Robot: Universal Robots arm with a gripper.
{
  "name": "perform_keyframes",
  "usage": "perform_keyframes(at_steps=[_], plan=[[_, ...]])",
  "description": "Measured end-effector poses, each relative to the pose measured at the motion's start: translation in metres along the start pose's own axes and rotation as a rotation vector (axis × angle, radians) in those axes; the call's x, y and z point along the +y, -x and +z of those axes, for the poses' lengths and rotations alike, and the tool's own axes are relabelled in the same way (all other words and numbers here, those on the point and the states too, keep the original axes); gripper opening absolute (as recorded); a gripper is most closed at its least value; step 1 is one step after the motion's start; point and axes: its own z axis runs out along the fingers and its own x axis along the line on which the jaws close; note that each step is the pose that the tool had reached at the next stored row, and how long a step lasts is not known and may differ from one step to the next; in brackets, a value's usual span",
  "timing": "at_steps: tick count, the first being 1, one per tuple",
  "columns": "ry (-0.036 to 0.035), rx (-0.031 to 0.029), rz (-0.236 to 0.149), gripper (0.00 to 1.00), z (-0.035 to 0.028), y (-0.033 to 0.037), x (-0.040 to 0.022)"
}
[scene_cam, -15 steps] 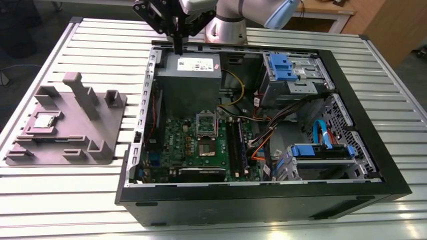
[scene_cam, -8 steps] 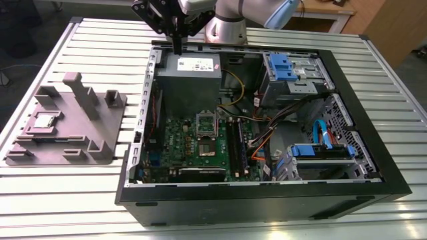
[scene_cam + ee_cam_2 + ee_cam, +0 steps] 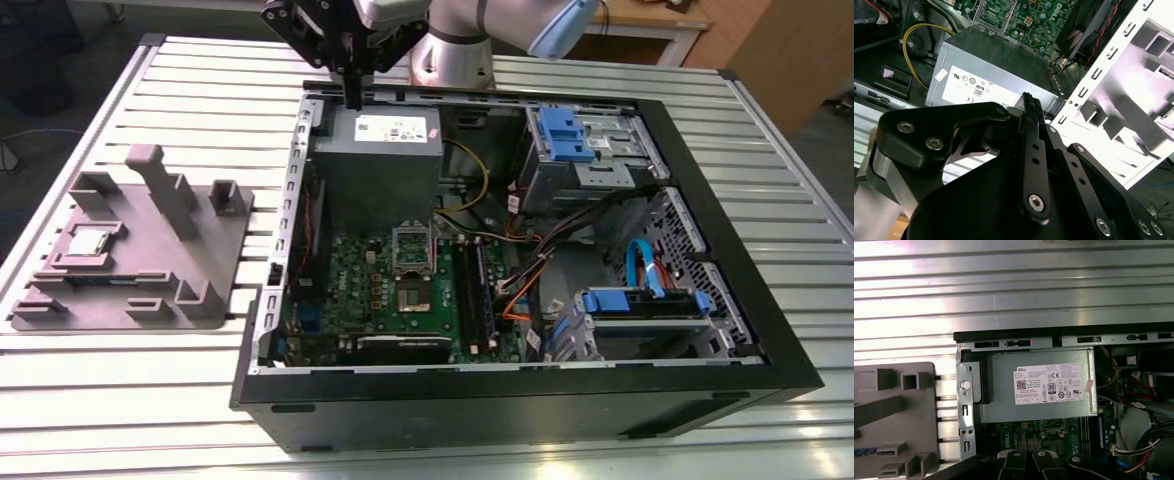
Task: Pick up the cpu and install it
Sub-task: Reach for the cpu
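Slatted table [image 3: 200, 110] carries the open computer case [image 3: 534, 400]. Outside the case, off its wall on the exterior view's left, lies the grey fixture [image 3: 160, 270]. The power supply [image 3: 380, 160] sits inside the case, at its back corner in the exterior view. The gripper [image 3: 352, 98] hangs above the case's back rim, over the power supply, fingers clenched together with nothing between them. The cpu [image 3: 90, 243] rests flat in a fixture pocket, well apart from the case and the gripper.

Assessment: pick-up not yet begun. A sound grasp calls for fingers spread wider than the chip, squared to its edges, kept clear of the fixture's upright posts, and closed with light pressure.
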Motion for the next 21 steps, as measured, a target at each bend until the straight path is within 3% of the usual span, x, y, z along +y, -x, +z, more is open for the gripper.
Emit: perform_keyframes(at_steps=[21], plan=[[0.0000,0.0000,0.000,0.10,-0.0002,-0.0082,-0.0006]])
